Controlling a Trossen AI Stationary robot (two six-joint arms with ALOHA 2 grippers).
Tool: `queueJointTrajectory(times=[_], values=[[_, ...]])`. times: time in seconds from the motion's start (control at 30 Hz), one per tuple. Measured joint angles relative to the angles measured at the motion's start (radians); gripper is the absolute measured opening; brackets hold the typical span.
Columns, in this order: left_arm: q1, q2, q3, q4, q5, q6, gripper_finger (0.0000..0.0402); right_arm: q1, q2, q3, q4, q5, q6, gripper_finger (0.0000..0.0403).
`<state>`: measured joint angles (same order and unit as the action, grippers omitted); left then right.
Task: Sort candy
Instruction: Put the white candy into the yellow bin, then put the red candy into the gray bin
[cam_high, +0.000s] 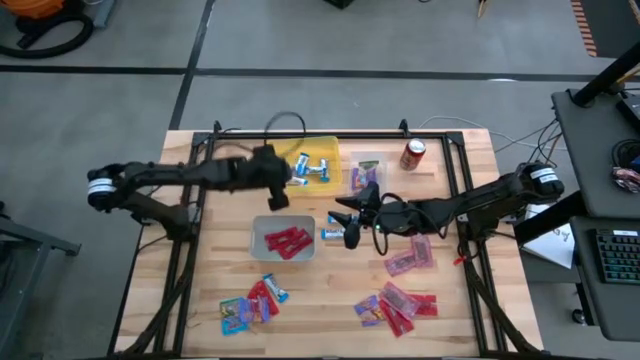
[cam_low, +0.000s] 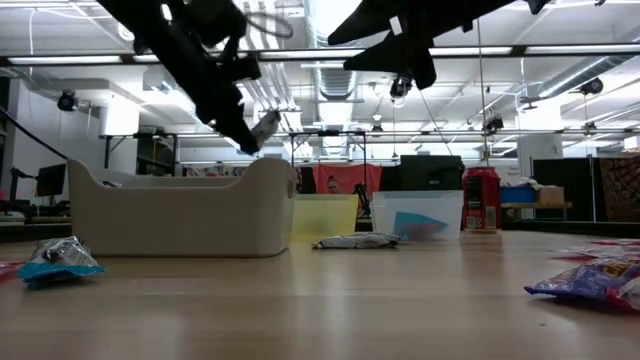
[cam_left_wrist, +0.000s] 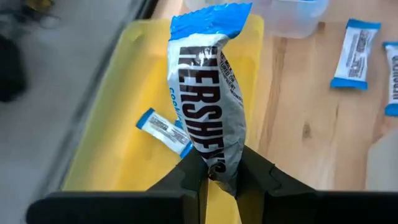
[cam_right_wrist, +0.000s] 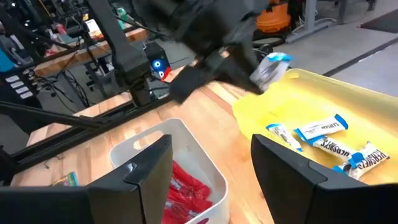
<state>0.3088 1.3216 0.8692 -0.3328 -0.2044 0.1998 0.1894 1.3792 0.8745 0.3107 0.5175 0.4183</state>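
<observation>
Candy bar pinched over yellow bin

Left pincer (cam_left_wrist: 221, 171) clamped on blue-and-silver mini bar (cam_left_wrist: 208, 99), held up above yellow bin (cam_high: 322, 148) holding more such bars. White bin (cam_high: 262, 228) with red packets (cam_high: 286, 241) in centre. Right pincer (cam_high: 352, 222) half open, empty, just right of white bin. More candy scattered across table (cam_high: 320, 300).

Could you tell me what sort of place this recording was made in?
Most likely a robotics lab or workshop. A wooden table stands on a grey floor with black tape lines, a desk with a keyboard sits beside it, and the low view shows open ceiling lights and more workbenches behind the bins.
</observation>
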Motion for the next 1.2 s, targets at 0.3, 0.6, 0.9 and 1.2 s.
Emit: queueJointTrajectory(times=[0.3,0.6,0.9,1.2], values=[[0.282,0.002,-0.003,-0.027,0.179,-0.083,0.0038,0.000,0.005,-0.001,-0.010,0.001,-0.001,0.0207],[0.302,0.002,-0.010,-0.006,0.179,-0.086,0.0038,0.000,0.006,-0.001,-0.022,0.002,-0.002,0.0208],[0.302,0.109,-0.017,0.013,0.182,-0.129,0.0040,0.000,0.006,-0.002,-0.026,0.002,-0.002,0.0208],[0.302,0.143,0.010,-0.007,0.184,-0.131,0.0115,0.000,0.006,-0.002,-0.032,0.001,0.012,0.0208]])
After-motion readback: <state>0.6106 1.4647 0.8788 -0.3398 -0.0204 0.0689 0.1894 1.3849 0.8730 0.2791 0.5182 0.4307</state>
